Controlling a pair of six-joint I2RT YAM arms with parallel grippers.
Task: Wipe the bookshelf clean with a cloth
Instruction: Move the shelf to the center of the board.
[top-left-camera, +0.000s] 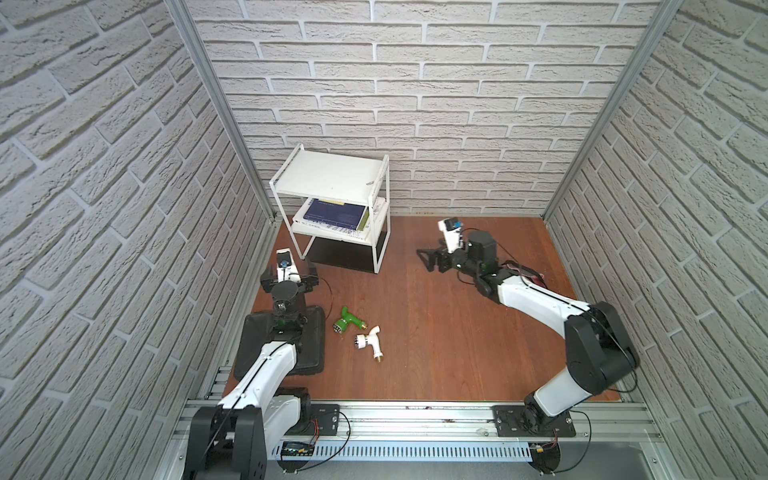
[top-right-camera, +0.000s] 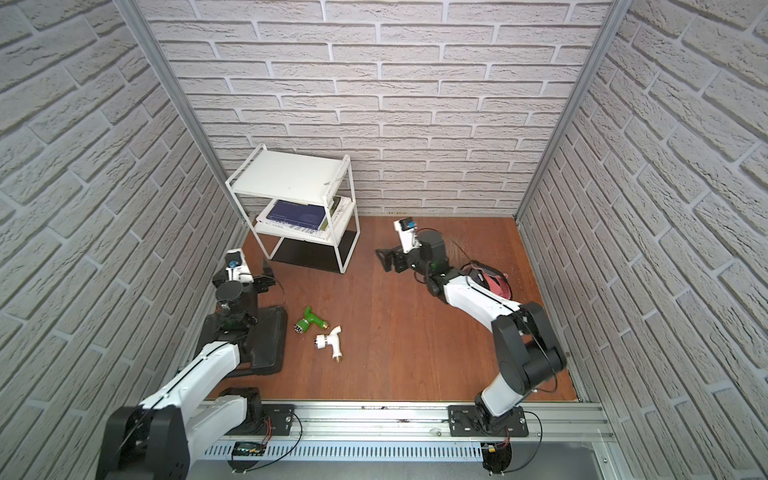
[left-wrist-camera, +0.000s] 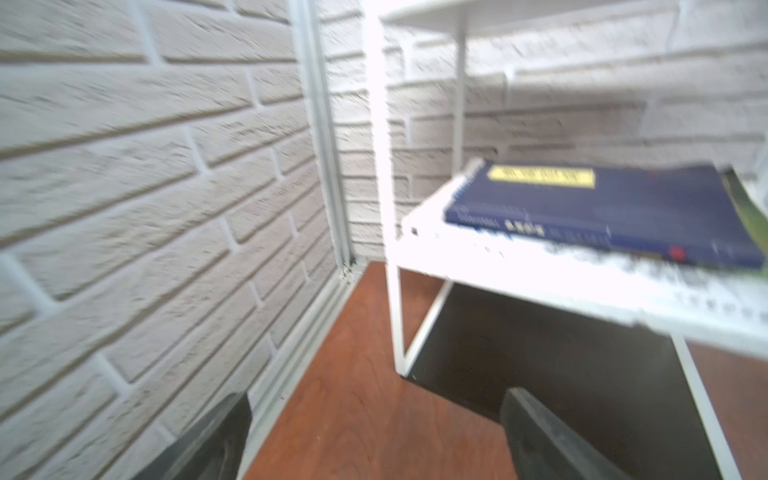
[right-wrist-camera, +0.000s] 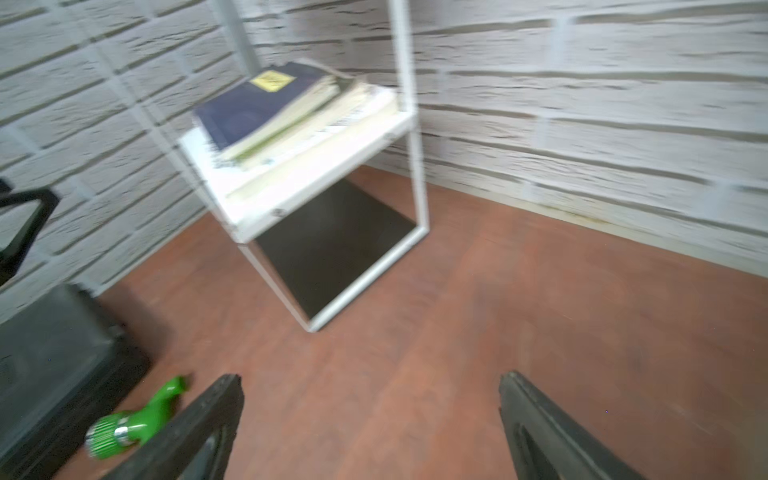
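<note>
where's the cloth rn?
In a top view the cloth lies on the right side, partly hidden behind the right arm, well apart from the bookshelf.

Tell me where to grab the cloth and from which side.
Pinch the cloth at its dark-edged fold, probably from above: it lies bunched on the floor, partly hidden behind the right arm, so a side approach is blocked there. The right claw is open.

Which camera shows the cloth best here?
A top view shows the cloth most fully, pink side up, partly hidden by the right arm. In a top view only a sliver of the cloth peeks past that arm. Neither wrist view shows it.
</note>
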